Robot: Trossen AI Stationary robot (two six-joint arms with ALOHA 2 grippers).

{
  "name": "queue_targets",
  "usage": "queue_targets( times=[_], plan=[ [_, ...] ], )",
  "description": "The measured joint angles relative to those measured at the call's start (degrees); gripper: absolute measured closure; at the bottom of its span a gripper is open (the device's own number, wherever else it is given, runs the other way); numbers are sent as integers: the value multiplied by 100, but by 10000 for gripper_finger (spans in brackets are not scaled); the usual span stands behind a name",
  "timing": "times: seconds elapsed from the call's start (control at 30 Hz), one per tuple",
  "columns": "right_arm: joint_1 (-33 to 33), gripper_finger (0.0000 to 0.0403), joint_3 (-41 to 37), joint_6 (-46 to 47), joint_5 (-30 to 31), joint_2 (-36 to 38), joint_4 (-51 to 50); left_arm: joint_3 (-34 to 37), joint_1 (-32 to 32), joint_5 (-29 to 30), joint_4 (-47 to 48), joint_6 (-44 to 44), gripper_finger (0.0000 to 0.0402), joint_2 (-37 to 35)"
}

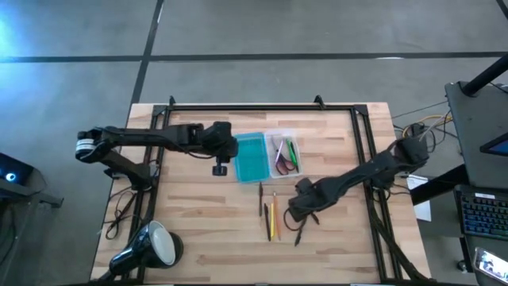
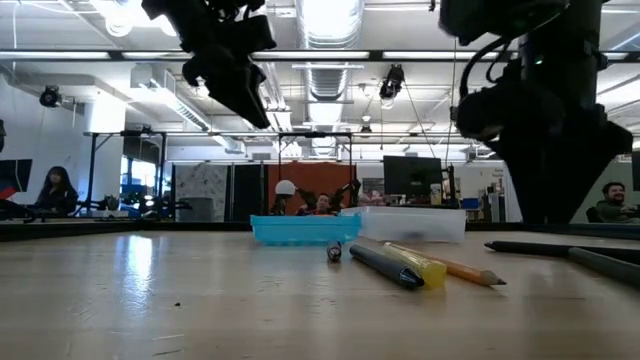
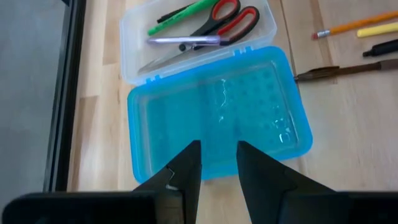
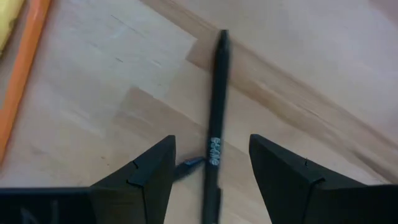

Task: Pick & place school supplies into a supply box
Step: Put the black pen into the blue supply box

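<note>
Bench [image 1: 198, 238]: supply box [image 1: 268, 155] lies open near the far-edge centre, turquoise lid flat beside the clear tray; tray holds scissors [image 3: 219, 18] and a green pen [image 3: 183, 12]. Loose pens and pencils [image 1: 270, 213] lie toward the near edge.

Right gripper [image 4: 211, 168]: fingers spread wide, straddling a dark pen [image 4: 215, 118]. Pen's long axis runs forward between the fingers, so a straight descent and close should catch it. This arm is the nearer.

Left gripper [image 3: 217, 168]: narrow gap, holding nothing, hovering by the lid's edge.
</note>
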State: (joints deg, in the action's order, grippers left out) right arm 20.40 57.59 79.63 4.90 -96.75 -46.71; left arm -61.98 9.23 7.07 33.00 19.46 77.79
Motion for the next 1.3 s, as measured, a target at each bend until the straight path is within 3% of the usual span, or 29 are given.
queue_targets(
  times=[0.4,0.83,1.0,1.2,1.3],
  plan=[
    [0,221,-39,5,-289,-483,85,36,4,9,-3,154,315,-1],
    [0,357,-235,-310,-230,-534,356,41,13,11,-1,162,315,-1],
    [0,383,-309,-368,-179,-529,410,40,13,9,-1,14,315,1],
    [13,386,-368,-330,205,-231,441,42,20,31,-30,-181,315,91],
    [-54,388,-465,-291,712,111,363,42,20,33,-116,-188,315,164]
  ],
)
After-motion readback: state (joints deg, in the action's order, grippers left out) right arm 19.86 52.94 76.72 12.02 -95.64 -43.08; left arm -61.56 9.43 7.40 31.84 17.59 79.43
